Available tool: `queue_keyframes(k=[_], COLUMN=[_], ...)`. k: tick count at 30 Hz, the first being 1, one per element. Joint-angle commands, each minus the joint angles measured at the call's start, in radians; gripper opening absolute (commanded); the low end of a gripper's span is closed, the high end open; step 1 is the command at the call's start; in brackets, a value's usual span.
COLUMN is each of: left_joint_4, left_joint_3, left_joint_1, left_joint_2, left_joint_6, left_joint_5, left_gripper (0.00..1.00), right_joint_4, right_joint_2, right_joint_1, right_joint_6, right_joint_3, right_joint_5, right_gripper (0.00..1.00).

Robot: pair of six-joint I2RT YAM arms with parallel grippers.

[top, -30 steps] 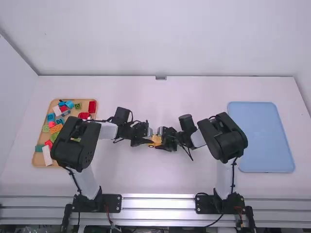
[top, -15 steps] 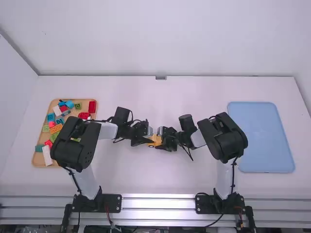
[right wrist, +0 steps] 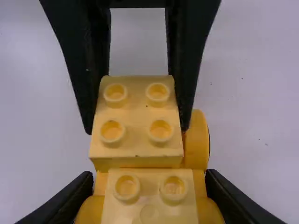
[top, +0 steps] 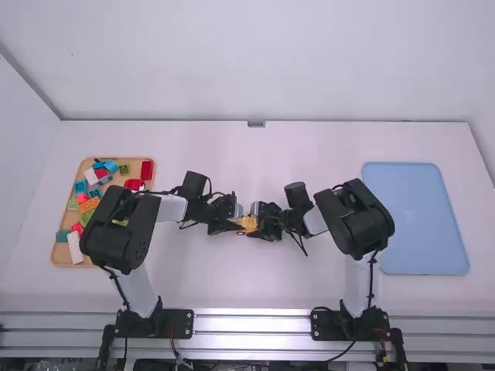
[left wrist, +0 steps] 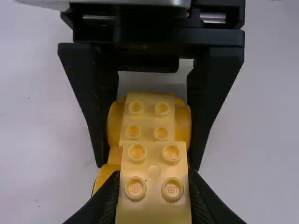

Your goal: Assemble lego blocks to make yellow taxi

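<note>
At mid-table in the high view, my left gripper [top: 230, 224] and right gripper [top: 264, 224] face each other around a small yellow car [top: 248, 223]. In the left wrist view, my left gripper [left wrist: 154, 193] is shut on a yellow four-stud block [left wrist: 154, 161], which sits at one end of the car, higher than the yellow block [left wrist: 147, 122] beyond it. In the right wrist view, my right gripper [right wrist: 149, 193] is shut on the wheeled yellow base [right wrist: 198, 140], its fingers beside the wheels at the near end. The block's underside is hidden, so its seating is unclear.
A wooden tray [top: 62, 253] of loose coloured blocks lies at the left, partly under the left arm. A blue tray [top: 418, 220] lies at the right, beyond the right arm. Both arms' wrists stand close together mid-table.
At the car, the left gripper's tips have shifted very slightly, and the yellow showing between the grippers looks a little different. The right arm has stayed in place.
</note>
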Motion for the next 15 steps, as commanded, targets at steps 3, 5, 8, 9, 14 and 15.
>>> queue_keyframes(k=[3, 5, 8, 9, 14, 15], left_joint_4=[0.011, 0.021, 0.026, 0.018, -0.021, -0.021], left_joint_3=[-0.014, -0.014, -0.014, -0.011, -0.006, -0.007], left_joint_1=[-0.008, -0.008, -0.008, -0.008, -0.008, -0.008], left_joint_2=[-0.014, -0.014, -0.014, -0.014, -0.014, -0.014], left_joint_6=[0.016, 0.017, 0.017, 0.016, 0.040, 0.038], left_joint_5=[0.008, 0.001, 0.002, 0.001, 0.007, 0.010], left_gripper=[0.27, 0.27, 0.26, 0.26, 0.27, 0.27], right_joint_4=[-0.002, -0.002, -0.011, -0.023, -0.028, -0.028], right_joint_2=[0.009, 0.009, 0.009, 0.009, 0.009, 0.009], right_joint_1=[0.012, 0.012, 0.012, 0.012, 0.012, 0.013], right_joint_6=[0.002, 0.001, 0.001, -0.008, -0.029, -0.029], right_joint_3=[0.006, 0.006, 0.006, 0.006, 0.006, 0.006], right_joint_5=[-0.008, -0.009, -0.009, -0.008, -0.009, -0.009], right_gripper=[0.46, 0.46, 0.46, 0.46, 0.46, 0.46])
